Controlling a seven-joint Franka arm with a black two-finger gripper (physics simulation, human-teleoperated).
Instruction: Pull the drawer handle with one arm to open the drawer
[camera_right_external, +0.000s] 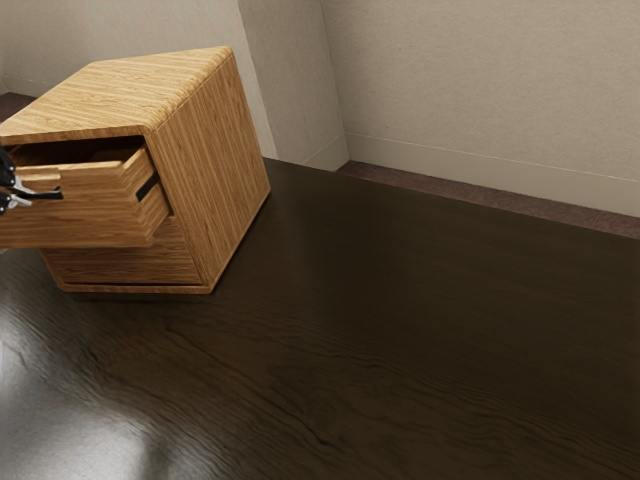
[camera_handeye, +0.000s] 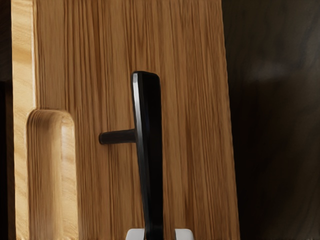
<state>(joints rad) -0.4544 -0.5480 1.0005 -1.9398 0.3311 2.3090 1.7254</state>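
Note:
A light wooden cabinet (camera_right_external: 200, 150) stands on the dark table at the exterior view's left. Its upper drawer (camera_right_external: 85, 205) is pulled partway out, with a dark gap behind the drawer front. The black bar handle (camera_right_external: 42, 194) sticks out from that front. My gripper (camera_right_external: 8, 188) sits at the exterior view's left edge, right at the handle. In the wrist view the handle (camera_handeye: 148, 150) runs up from under my hand across the drawer front (camera_handeye: 195, 100), and pale fingertips (camera_handeye: 134, 234) flank it on both sides. The gripper is open around the handle.
Below the open drawer is a lower drawer front (camera_right_external: 120, 265), flush with the cabinet. The dark glossy table (camera_right_external: 400, 340) stretches wide toward the exterior view's right. A beige wall with a corner pillar (camera_right_external: 290, 80) stands behind the cabinet.

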